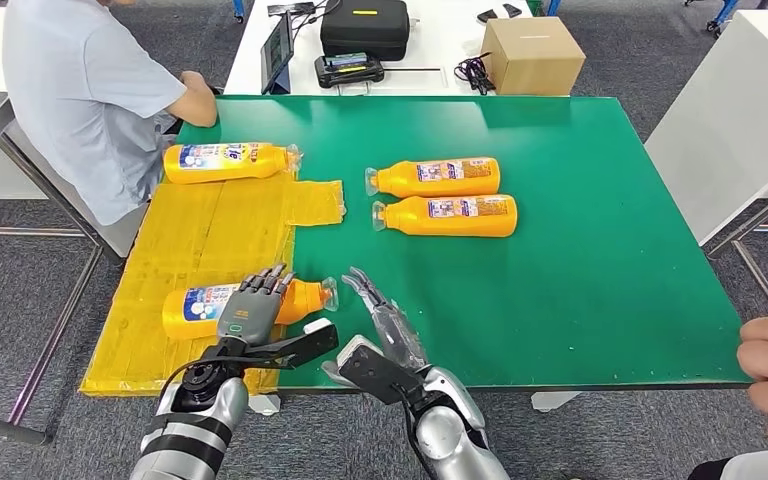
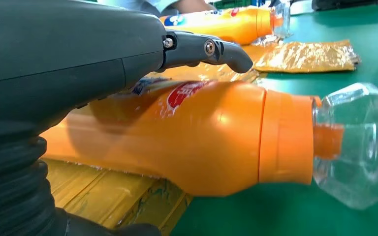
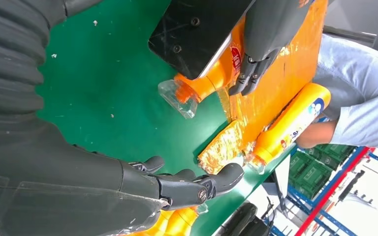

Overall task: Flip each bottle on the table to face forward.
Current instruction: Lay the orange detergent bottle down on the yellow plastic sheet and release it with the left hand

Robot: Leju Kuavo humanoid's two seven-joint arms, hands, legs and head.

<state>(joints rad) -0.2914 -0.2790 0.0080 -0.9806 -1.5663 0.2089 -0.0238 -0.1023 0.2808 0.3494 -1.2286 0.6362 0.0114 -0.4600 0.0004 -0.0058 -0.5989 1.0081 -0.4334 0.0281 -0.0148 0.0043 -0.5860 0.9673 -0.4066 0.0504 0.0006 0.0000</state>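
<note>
Grey carpet floor, white tables beyond, blue-red shelving

near bottle label partly hidden under left hand, person cut off at top edge

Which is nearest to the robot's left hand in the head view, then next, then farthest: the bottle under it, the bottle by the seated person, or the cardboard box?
1. Bottle under the left hand: near bottle, at the yellow mat's near end.
2. Bottle by the seated person, at the mat's far end.
3. Cardboard box, on the white table beyond the green one, far right.
</note>
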